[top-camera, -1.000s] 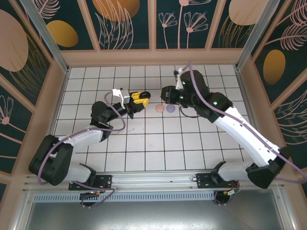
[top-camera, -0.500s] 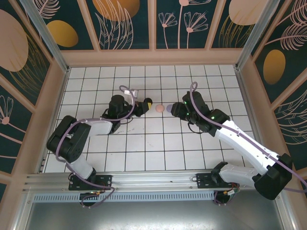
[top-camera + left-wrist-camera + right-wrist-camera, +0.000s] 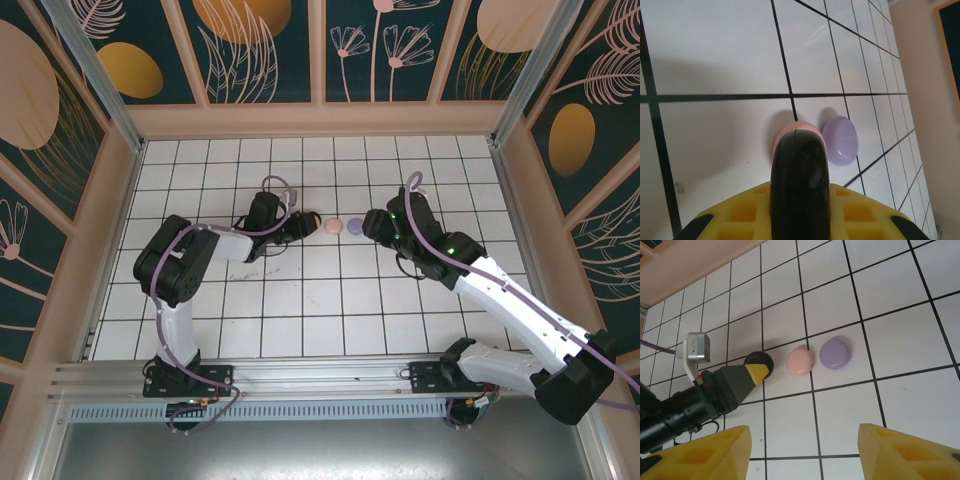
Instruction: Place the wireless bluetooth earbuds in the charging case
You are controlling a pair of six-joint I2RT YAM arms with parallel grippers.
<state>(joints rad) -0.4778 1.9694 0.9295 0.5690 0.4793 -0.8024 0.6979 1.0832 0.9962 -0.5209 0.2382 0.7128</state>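
The left claw (image 3: 299,222) has brought its gripped black case (image 3: 800,180) beside the pink case (image 3: 800,360). The right claw (image 3: 802,440) gapes wide; insertion not yet begun

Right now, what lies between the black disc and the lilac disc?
The pink disc lies between the black disc and the lilac disc, all in one row, as the right wrist view shows.

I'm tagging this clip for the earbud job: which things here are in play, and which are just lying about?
In play: black case, clamped in the left pincer; right pincer, open above the tiles.
Lying about, for now: pink case and lilac case, side by side on the tiled table, untouched.
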